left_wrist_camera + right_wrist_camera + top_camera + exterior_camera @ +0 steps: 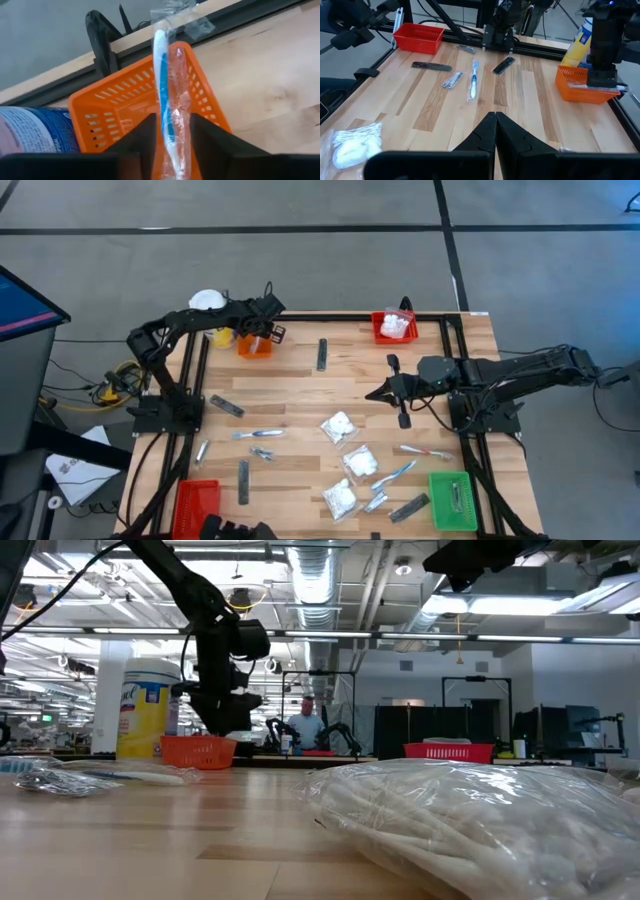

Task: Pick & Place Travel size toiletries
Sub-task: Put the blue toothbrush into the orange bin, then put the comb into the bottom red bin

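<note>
Your left arm reaches to the table's far left corner; its left gripper (170, 131) hangs there with fingers (142, 137) parted. Your right arm stretches inward over the table's middle, right gripper (495, 131) pointing left, its fingers pressed fully together.

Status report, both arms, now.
Left gripper over orange bin, wrapped toothbrush between its fingers. Right gripper shut, empty, mid-table. Nothing blocking.
</note>
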You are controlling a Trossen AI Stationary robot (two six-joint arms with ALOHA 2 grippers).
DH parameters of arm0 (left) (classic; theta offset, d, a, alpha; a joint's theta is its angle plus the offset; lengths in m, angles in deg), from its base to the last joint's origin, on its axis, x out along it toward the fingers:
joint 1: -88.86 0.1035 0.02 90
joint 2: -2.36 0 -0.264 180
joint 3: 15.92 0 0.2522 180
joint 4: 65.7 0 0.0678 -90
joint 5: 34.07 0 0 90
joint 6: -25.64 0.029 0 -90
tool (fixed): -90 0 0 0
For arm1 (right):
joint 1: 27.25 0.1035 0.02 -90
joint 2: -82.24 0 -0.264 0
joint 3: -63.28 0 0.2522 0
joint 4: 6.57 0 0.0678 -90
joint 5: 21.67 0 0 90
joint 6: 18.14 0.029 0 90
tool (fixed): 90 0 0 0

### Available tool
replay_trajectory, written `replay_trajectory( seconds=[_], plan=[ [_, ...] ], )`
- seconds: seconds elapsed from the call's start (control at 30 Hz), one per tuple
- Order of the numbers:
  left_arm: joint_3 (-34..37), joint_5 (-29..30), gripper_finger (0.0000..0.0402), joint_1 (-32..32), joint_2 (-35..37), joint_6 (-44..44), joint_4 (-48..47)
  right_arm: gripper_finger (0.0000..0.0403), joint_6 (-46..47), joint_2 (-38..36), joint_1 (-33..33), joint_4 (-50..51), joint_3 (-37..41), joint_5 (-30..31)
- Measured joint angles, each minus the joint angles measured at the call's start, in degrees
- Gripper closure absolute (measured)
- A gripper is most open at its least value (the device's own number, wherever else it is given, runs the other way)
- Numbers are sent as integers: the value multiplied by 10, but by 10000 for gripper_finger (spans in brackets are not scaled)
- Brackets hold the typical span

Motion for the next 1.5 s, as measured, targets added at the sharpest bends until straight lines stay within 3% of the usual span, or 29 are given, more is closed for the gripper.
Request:
replay_trajectory(
  seconds=[0.27,0.47,0.7,0.87,1.1,1.5],
  plan=[
    [0,14,231,-3,1,0,-1,402,0,0,0,3,0,0],
    [0,13,249,-16,43,-1,1,402,0,0,0,3,0,0],
    [1,-17,280,-53,160,28,8,402,-9,0,-4,8,0,0],
    [29,-80,297,-121,245,32,28,402,-8,0,-17,30,0,0],
    [91,-91,316,-251,337,-30,36,402,19,0,-31,55,0,0],
    [225,-91,397,-439,366,-276,-20,402,50,0,-24,59,0,0]
  ],
)
